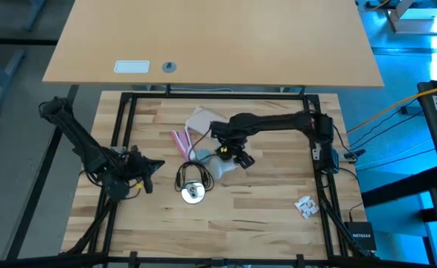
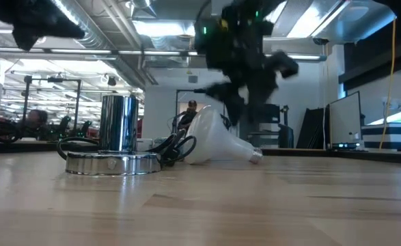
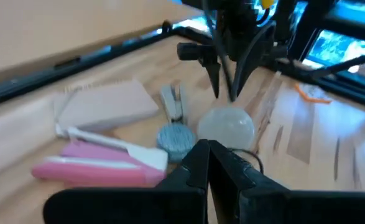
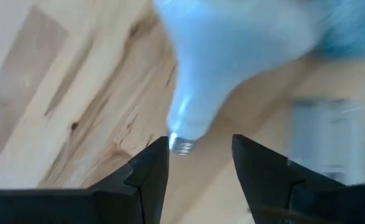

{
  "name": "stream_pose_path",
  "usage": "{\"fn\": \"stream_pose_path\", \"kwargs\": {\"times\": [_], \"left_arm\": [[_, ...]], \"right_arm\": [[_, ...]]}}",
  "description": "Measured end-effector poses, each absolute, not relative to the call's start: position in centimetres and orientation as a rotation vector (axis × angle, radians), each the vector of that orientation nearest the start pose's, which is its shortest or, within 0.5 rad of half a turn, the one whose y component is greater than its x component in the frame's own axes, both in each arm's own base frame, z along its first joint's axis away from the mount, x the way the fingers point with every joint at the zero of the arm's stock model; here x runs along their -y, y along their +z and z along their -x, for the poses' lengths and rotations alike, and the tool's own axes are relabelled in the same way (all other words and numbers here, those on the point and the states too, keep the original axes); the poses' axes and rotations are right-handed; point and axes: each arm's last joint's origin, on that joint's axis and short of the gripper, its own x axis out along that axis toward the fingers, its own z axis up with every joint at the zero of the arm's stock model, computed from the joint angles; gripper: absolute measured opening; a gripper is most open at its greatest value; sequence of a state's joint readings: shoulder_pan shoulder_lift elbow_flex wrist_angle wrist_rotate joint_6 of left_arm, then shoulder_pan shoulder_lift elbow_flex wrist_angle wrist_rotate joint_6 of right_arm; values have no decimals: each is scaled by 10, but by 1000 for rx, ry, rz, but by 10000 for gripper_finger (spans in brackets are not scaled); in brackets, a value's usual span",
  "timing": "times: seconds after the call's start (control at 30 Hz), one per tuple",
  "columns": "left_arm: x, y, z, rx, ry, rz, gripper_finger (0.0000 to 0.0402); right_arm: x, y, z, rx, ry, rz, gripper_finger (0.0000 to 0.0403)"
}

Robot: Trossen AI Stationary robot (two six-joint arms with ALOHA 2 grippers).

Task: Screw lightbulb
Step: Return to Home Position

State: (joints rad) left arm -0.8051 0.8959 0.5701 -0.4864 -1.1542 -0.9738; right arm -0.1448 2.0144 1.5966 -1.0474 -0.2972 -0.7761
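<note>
On the wooden bench (image 1: 263,223), a scrap of crumpled paper (image 1: 305,206) is lying toward the near right corner; the lamp base (image 1: 194,192) is sitting around the middle, somewhat closer to the near edge, with its black cord (image 1: 182,174) looping on its far side. Just beyond it and a little to the right, the lightbulb (image 2: 214,140) is lying on its side on the wood, out of the lamp, with its dome beside the cord and its screw base (image 4: 182,147) pointing away from the lamp.

The right gripper (image 4: 201,147) is hanging just above the bulb with its fingers spread and gripping nothing; the screw base is showing in the gap between them. The left gripper (image 3: 207,148) is waiting toward the left edge, pointing in at the middle, fingers pressed together and empty. Farther on, a blue cap (image 3: 175,138), a pink packet (image 3: 101,165) and a beige block (image 3: 104,106) are lying toward the far edge.

The step in hand looks like bringing the right arm home. Doing it well probably means lifting straight up first, with the fingers kept apart; a sideways sweep at this height could clip the screw base and send the bulb rolling, or snag the cord. Only once well clear of the bulb should the arm be folding back toward the right edge.
</note>
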Motion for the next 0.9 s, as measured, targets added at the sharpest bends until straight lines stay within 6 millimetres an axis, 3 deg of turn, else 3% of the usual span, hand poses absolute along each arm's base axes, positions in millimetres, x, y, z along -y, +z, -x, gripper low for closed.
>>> {"fn": "stream_pose_path", "kwargs": {"times": [0.13,0.27,0.6,0.77,0.9], "left_arm": [[85,248,-118,-194,470,268,0],[71,263,-105,-154,440,266,0],[47,279,-82,-110,398,173,0],[46,280,-81,-113,393,140,0],[46,279,-81,-126,389,85,0]], "right_arm": [[49,247,-389,-1177,583,413,182],[50,301,-372,-1095,451,490,182],[37,422,-270,-781,189,552,182],[30,443,-209,-653,66,524,182],[24,427,-167,-529,-19,460,182]]}}
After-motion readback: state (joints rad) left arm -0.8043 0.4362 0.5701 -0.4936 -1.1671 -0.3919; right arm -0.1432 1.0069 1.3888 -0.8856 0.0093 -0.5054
